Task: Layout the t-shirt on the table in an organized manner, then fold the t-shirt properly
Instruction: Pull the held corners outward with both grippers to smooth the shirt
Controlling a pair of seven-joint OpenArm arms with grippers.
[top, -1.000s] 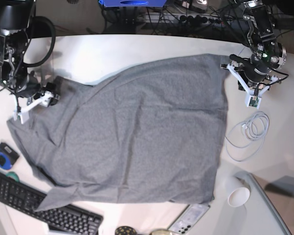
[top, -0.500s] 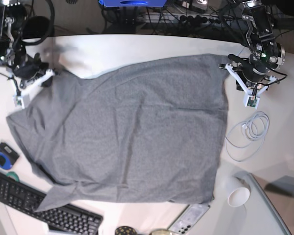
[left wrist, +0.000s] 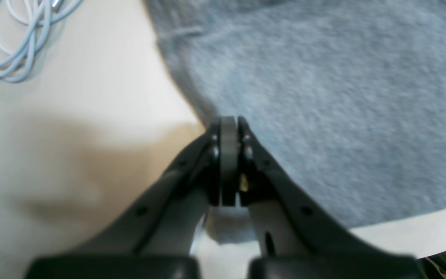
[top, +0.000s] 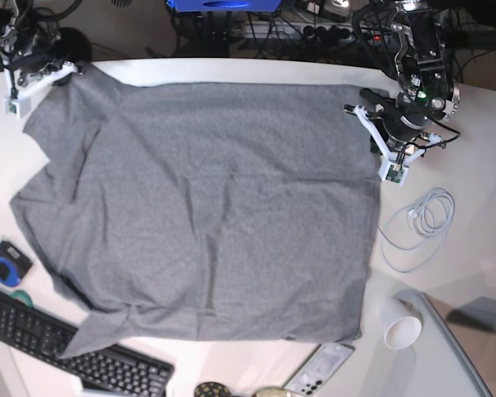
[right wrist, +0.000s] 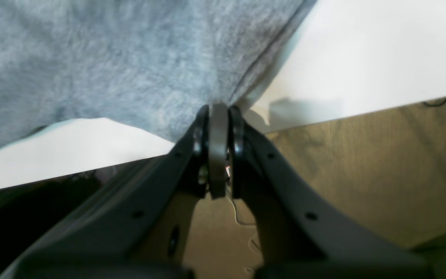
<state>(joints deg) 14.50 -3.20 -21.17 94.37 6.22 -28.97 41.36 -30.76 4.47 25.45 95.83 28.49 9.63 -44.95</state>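
With the left fingers closed on nothing and the right pinched closed on a far corner of the t-shirt spread across the desk, the stretch wants even, gentle tension so the hem lies straight.

Even, bright overhead light, soft shadows on the table; both wrist views blur near their close, dark jaws.
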